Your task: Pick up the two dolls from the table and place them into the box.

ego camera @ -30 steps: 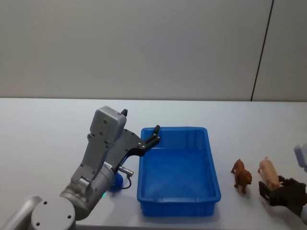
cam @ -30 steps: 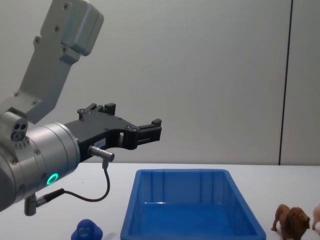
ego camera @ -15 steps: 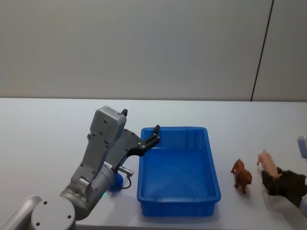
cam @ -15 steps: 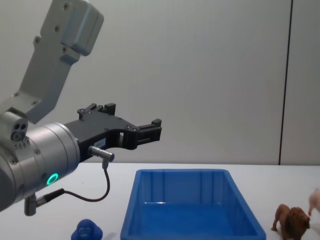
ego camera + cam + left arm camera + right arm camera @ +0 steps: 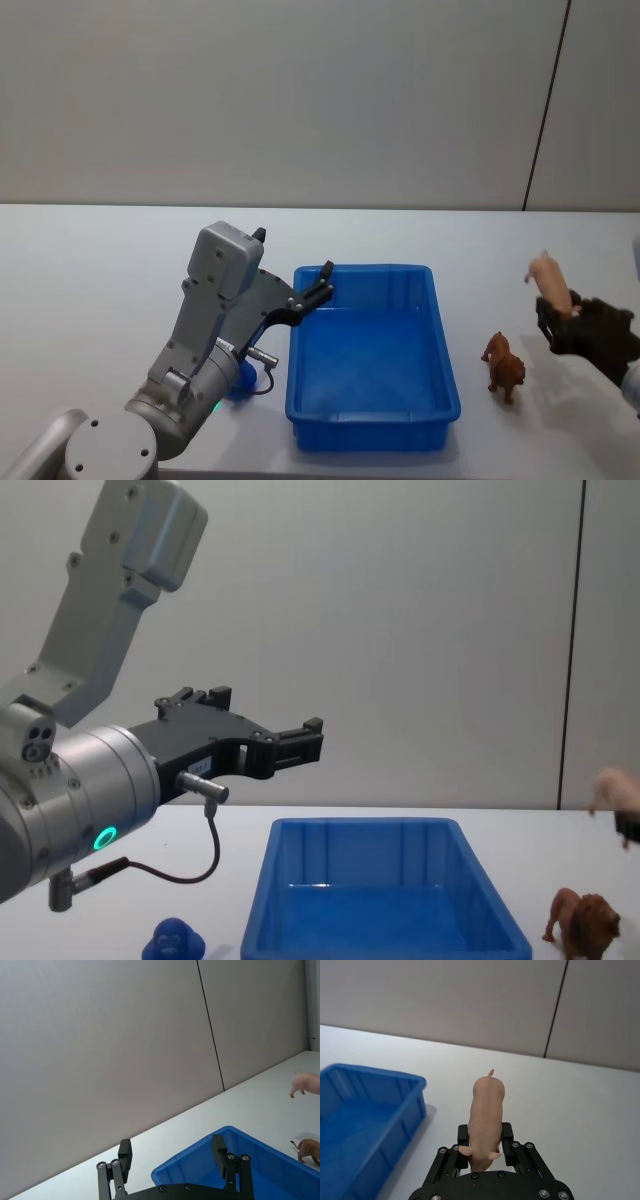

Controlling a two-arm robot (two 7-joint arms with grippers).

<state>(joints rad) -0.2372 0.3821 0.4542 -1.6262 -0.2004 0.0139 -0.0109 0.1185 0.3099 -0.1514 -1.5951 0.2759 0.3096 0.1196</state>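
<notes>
Since a second ago the right gripper [image 5: 558,310] has risen from table level with the pink pig [image 5: 546,270] between its fingers, and the toy that stood on the table [image 5: 100,280] beside the lion [image 5: 503,367] now hangs clear above it; the left arm and the other toys have not shifted. In the right wrist view the two black fingers [image 5: 507,1132] press in on the pig's flanks, closed only as far as its narrow body lets them. They grip the end nearer the palm, so most of the body sticks out past the fingertips, with the small curled tail pointing away from the wrist. The lion stands upright on the table below this gripper and a little toward its left, not touching it. The blue box [image 5: 372,411] lies farther to that same side, beyond the lion, with the pig still well outside its rim. The left gripper [image 5: 171,1147] hangs in the air over the box's far left corner, its fingers spread wide with nothing between them and touching neither the rim nor any toy. Below the left arm and behind its gripper, the blue ape-faced figure [image 5: 173,942] sits on the table just beside the box's left wall, partly hidden by the arm in the head view.
</notes>
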